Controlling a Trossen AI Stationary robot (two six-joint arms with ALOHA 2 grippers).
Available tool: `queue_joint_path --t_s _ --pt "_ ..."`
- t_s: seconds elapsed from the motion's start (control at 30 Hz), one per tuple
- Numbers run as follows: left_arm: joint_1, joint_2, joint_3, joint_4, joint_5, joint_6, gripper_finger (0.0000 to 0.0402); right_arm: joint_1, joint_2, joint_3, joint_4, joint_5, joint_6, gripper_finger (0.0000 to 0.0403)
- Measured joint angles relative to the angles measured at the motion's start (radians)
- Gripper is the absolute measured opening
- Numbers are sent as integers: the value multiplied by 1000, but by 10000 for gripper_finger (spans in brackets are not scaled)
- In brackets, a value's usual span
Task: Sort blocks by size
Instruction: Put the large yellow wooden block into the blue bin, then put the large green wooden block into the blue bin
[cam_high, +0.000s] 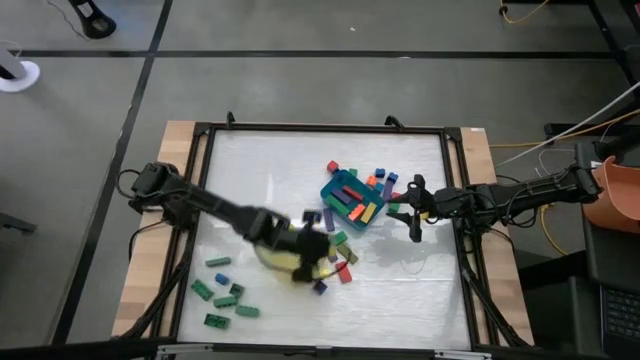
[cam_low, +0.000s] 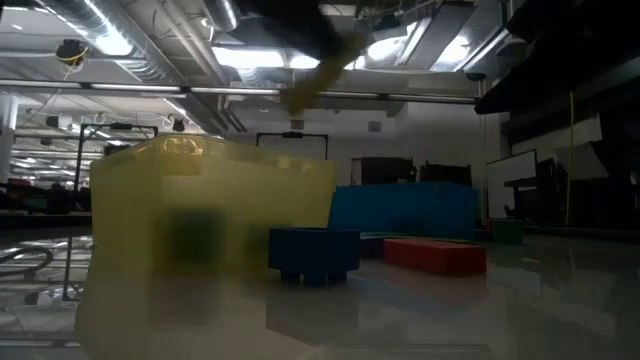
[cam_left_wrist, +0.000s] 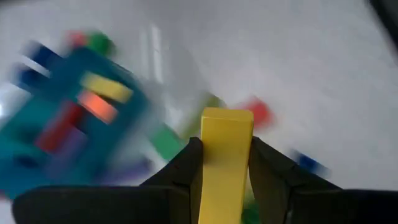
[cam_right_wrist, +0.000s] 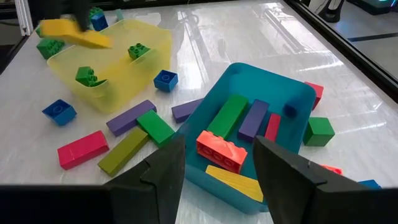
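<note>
I hold a light, stiff, smooth yellow block (cam_left_wrist: 226, 163) by its long sides in the left end effector (cam_left_wrist: 227, 163); right end effector (cam_right_wrist: 217, 163) open.

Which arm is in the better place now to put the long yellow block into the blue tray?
Left. Its hand already holds the yellow block and is near the blue tray. The right hand is empty.

No text, label, brand, number or sign can be read in any of the views. The blocks (cam_right_wrist: 225, 117) show only plain coloured faces and studs, without markings.
</note>
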Motion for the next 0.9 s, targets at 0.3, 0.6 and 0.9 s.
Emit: queue_joint_path --t_s 0.3,0.6,0.9 --pt "284 98 0 344 -1 139 105 0 0 0 1 -2 0 189" --pt "405 164 -1 355 10 -61 151 0 0 0 0 5 0 189" --pt "383 -35 0 11 95 -115 183 0 0 0 -49 19 1 189"
